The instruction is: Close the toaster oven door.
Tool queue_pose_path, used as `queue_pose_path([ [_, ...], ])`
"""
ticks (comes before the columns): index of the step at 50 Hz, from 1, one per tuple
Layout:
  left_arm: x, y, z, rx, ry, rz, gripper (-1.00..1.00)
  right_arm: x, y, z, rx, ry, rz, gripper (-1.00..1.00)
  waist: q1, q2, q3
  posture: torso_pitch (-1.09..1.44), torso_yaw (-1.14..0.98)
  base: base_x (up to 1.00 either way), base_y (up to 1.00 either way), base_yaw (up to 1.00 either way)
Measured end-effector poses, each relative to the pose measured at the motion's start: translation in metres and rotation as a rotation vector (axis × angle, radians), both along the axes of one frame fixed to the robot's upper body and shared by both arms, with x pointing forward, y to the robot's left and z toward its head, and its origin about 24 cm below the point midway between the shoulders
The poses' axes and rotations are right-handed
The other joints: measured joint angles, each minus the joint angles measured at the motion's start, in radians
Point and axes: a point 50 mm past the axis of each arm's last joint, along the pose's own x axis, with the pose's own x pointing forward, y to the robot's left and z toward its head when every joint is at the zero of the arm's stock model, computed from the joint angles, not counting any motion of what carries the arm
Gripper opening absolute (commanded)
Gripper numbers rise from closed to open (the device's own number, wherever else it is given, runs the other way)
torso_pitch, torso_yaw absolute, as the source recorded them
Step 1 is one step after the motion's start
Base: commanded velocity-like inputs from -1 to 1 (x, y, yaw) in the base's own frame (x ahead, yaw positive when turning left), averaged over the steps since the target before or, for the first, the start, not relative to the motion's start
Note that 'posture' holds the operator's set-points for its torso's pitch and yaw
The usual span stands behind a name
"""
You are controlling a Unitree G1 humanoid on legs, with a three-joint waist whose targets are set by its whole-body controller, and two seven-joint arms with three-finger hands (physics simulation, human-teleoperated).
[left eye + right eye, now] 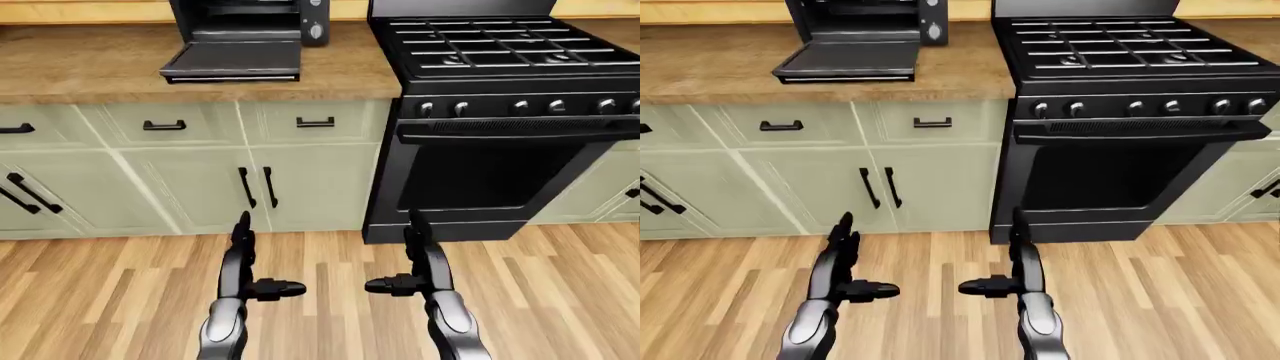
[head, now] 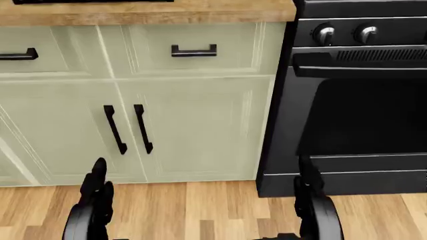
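A black toaster oven (image 1: pixel 250 19) stands on the wooden counter (image 1: pixel 80 64) at the top of the left-eye view. Its door (image 1: pixel 235 61) hangs open, folded down flat over the counter. My left hand (image 1: pixel 250 262) and right hand (image 1: pixel 410 259) float low over the wood floor, well below the counter and far from the oven. Both hands are open, fingers straight, thumbs pointing toward each other, nothing held. The head view shows the fingers (image 2: pixel 96 187) and the cabinet fronts.
A black gas stove (image 1: pixel 500 112) with knobs and an oven door stands right of the toaster oven. Pale green cabinets (image 1: pixel 200 180) with black handles run under the counter. Wood plank floor (image 1: pixel 330 300) lies between me and the cabinets.
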Motion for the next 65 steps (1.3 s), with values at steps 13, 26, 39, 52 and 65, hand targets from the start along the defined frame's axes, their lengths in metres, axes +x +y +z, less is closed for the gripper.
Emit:
queue_pose_path([
  [13,0.006,0.006,0.032,-0.016,-0.072,-0.047,1.00,0.009,-0.006,0.024,0.019,-0.054,0.005,1.00,0.008,-0.004,-0.055,0.00,0.00,0.00,0.00,0.00],
  [26,0.014,0.047,0.070,0.056,-0.193,-0.012,1.00,0.015,-0.012,0.047,0.011,-0.108,0.005,1.00,0.008,-0.002,-0.071,0.00,0.00,0.00,0.00,0.00],
  [39,0.002,0.094,0.101,0.071,-0.244,0.091,1.00,0.018,-0.019,0.081,-0.011,-0.179,0.013,1.00,0.007,0.007,-0.063,0.00,0.00,0.00,0.00,0.00],
  [52,0.004,0.118,0.139,0.097,-0.313,0.138,1.00,0.025,-0.044,0.131,-0.059,-0.281,-0.029,1.00,0.007,0.011,-0.054,0.00,0.00,0.00,0.00,0.00],
  [65,0.007,0.144,0.159,0.097,-0.325,0.218,1.00,0.029,-0.066,0.160,-0.087,-0.327,-0.082,1.00,0.007,0.008,-0.044,0.00,0.00,0.00,0.00,0.00],
])
